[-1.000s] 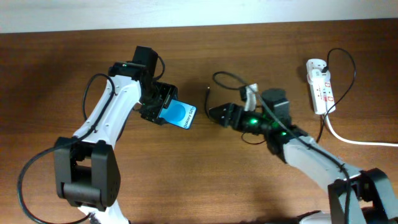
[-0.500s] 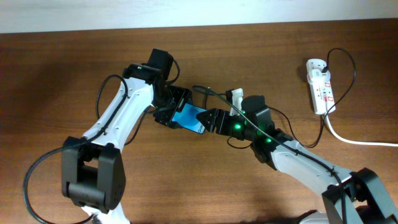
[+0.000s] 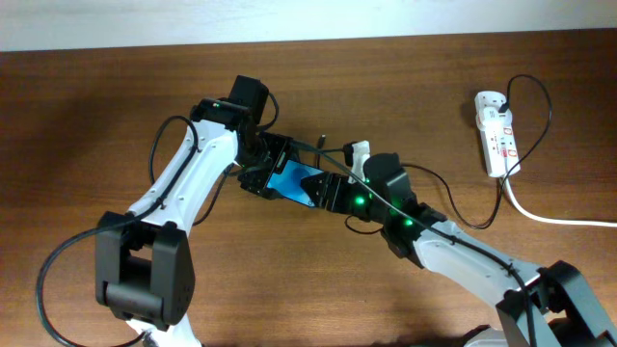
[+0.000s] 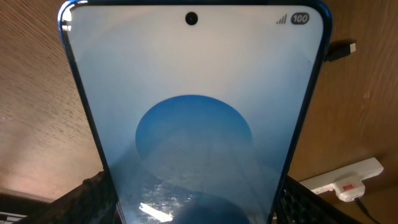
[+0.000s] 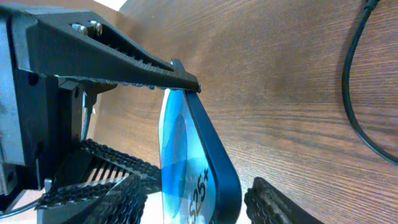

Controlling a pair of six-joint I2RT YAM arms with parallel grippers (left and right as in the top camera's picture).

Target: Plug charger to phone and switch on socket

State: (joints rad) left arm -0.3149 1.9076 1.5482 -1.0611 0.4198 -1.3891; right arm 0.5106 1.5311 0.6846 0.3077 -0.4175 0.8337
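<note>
- Left gripper (image 3: pixel 274 174): we see it clamped on the phone (image 3: pixel 291 180), which it holds off the table (image 3: pixel 96 96), tilted, blue screen up.
- In the left wrist view the phone (image 4: pixel 193 124) fills the frame and the screen is lit.
- Right gripper (image 3: pixel 314 188): fingers spread, straddling the phone's free end. In the right wrist view a gap shows between one finger (image 5: pixel 280 205) and the phone's edge (image 5: pixel 211 155); it holds nothing.
- Charger (image 3: pixel 323 143): we see its plug tip (image 4: pixel 342 50) lying loose on the wood just beyond the phone, in neither gripper.
- Socket (image 3: pixel 496 133): at the table's far right, well apart from both grippers.
</note>
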